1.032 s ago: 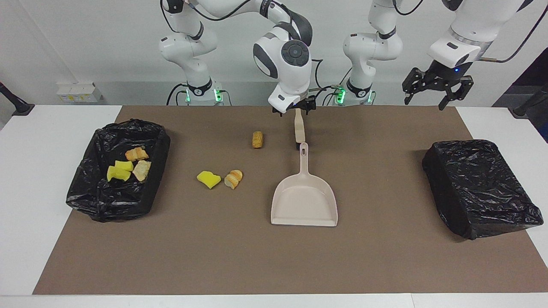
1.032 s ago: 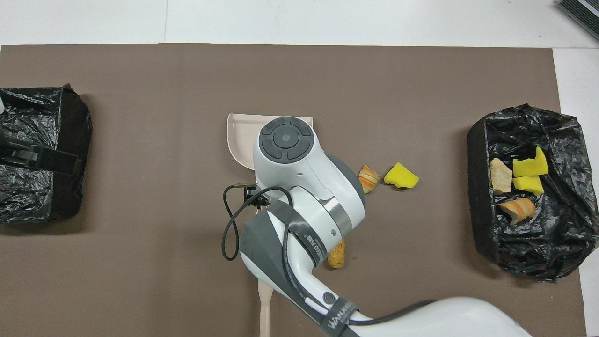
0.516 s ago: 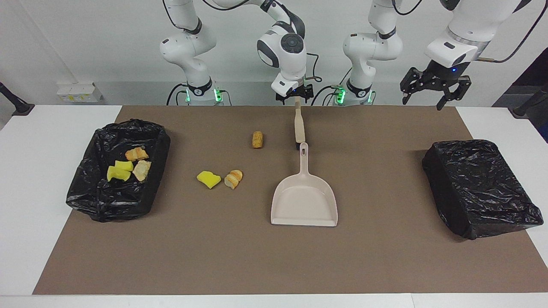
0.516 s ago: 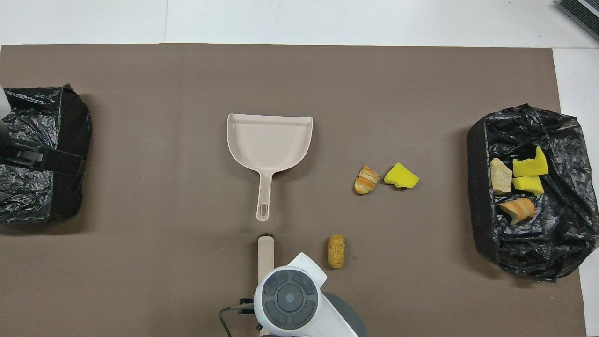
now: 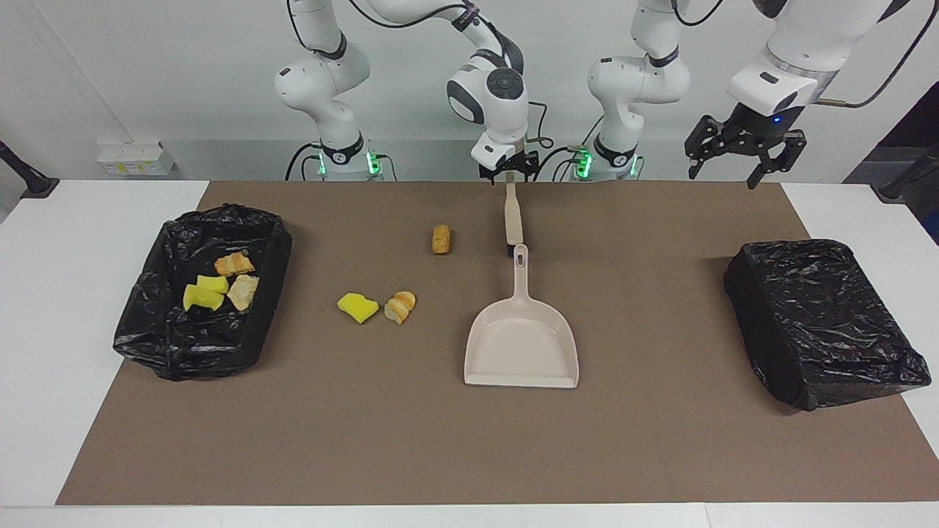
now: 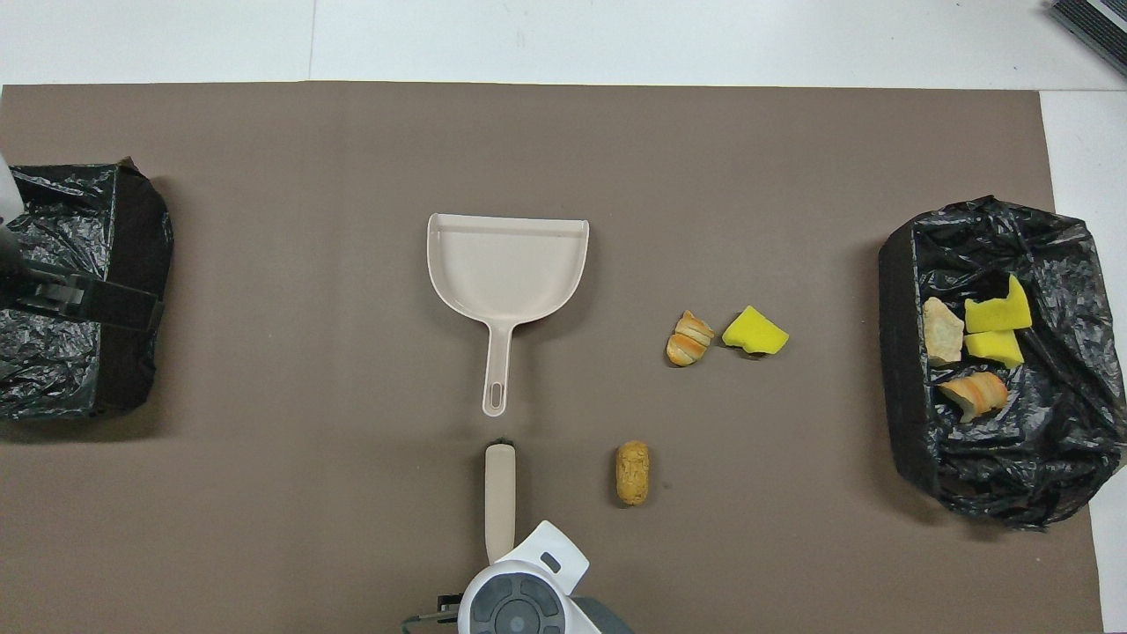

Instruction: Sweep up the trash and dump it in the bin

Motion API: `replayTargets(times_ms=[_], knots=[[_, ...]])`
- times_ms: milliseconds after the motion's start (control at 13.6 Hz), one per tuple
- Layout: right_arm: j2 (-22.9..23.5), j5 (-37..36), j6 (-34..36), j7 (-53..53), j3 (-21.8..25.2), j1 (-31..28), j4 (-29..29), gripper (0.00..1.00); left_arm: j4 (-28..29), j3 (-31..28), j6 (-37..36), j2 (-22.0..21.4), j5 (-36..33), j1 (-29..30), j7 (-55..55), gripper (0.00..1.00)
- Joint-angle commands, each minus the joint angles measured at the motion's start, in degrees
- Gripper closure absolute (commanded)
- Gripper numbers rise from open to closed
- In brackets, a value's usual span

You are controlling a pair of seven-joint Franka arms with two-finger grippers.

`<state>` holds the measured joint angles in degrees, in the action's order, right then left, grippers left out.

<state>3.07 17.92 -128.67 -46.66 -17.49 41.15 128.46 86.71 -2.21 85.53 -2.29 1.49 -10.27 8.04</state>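
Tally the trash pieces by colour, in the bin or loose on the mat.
Yellow sponge wedges: 3, two in the bin, one on the mat.
Tan-orange bread-like pieces: 4, two in the bin, two on the mat.
Total: 7.

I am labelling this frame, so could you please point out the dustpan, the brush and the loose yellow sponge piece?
dustpan [image 5: 522, 345], facing view, middle of its pan.
brush [image 5: 513, 216], facing view, its handle.
yellow sponge piece [image 6: 755, 331], overhead view, its top face.
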Motion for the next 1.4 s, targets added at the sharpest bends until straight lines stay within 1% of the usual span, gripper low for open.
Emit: replayTargets(times_ms=[0, 74, 147, 221, 369, 516, 590, 663, 885, 1032, 1179, 1327], knots=[[-0.61, 1.24, 0.0, -0.8, 0.17, 0.68, 0.65, 0.47, 0.31, -0.6, -0.11, -0.61, 0.53, -1.07, -0.74, 0.0], [-0.43, 1.16, 0.09, -0.02, 0.26, 0.59, 0.57, 0.69, 0.39, -0.6, -0.1, -0.7, 0.53, -1.07, -0.83, 0.0], [0.0, 1.07, 0.18, 1.38, 0.26, 0.16, 0.3, 0.94, 0.57, -0.6, -0.02, -0.79, 0.53, -1.07, -0.74, 0.0], [-0.17, 1.07, 0.87, 1.83, 0.26, 0.15, 0.3, 1.0, 0.66, -0.6, 0.16, -0.79, 0.53, -1.07, -0.83, 0.0], [-0.34, 0.46, 3.24, 0.79, 0.43, 0.15, 0.21, 1.0, 1.27, -0.52, 0.51, -1.14, 0.53, -1.68, -0.83, 0.0], [-0.25, 0.19, 4.04, 0.17, 0.7, -0.02, -0.49, 1.0, 1.45, -0.52, 0.69, -1.14, 0.62, -1.77, -0.83, 0.0], [-0.69, 0.19, 6.48, 0.08, 0.87, -0.2, -1.45, 1.0, 1.45, -0.52, 0.69, -1.14, 0.62, -1.77, -0.83, 0.0], [-2.0, 0.19, 9.9, -0.96, 1.05, -0.98, -1.98, 1.0, 1.54, -0.52, 0.69, -1.14, 0.53, -1.77, -0.83, 0.0], [-9.55, 0.19, 19.39, -1.16, 1.05, -5.63, -1.72, 1.0, 1.89, -0.52, 0.69, -1.14, 0.62, -1.77, -0.83, 0.0], [-12.55, -0.42, 24.06, -0.89, 1.05, -9.76, -1.72, 1.0, 2.76, -0.34, 1.03, -1.14, 0.62, -2.12, -0.83, 0.0], [-14.83, -4.36, 28.19, 0.77, 1.05, -13.89, -1.89, 1.0, 3.73, -0.08, 2.53, -1.4, 0.62, -3.26, -0.92, 0.0], [-15.55, -9.8, 29.44, 2.71, 1.14, -17.15, -2.25, 1.0, 3.91, -0.08, 2.62, -1.4, 0.62, -3.97, -0.92, 0.0]])
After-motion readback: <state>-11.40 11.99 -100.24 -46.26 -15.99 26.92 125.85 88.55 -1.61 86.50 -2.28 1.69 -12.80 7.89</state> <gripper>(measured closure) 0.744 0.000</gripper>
